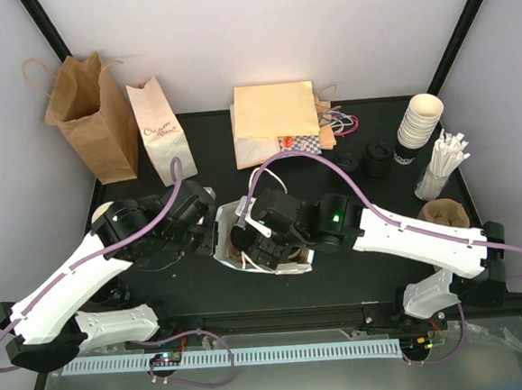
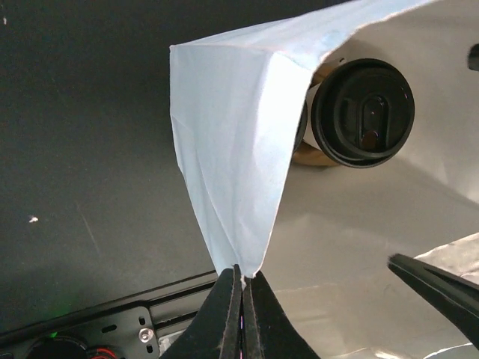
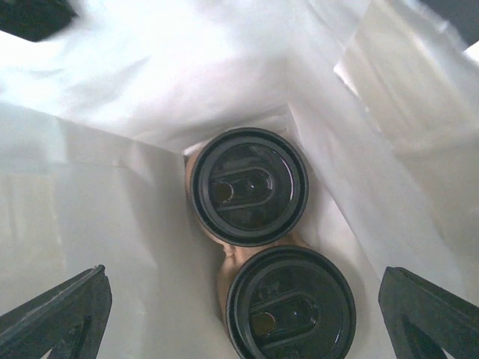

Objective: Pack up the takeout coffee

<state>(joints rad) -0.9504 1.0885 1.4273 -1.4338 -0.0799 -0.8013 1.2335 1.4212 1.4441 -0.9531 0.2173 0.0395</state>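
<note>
Deep inside the white paper bag [image 3: 112,187], mid-frame, the takeout coffee [image 3: 248,187] stands just beside a second lidded cup [image 3: 290,303]. Left fingers [image 2: 228,314] are pinched tight on the bag's rim; right fingers [image 3: 56,318] spread wide above, holding nothing.

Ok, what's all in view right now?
open white bag: one, white, table centre.
lidded coffee cups: two, black lids, inside it.
brown handled bag: one, brown, far left.
printed bag: one, white, beside it.
flat bags: one stack, cream, far centre.
loose lids: stacks, black, far right.
bare cups: one stack, cream, far right.
wrapped straws: bundle, white, right edge.
left gripper: black, shut on the open bag's rim.
right gripper: black, open above the cups.
</note>
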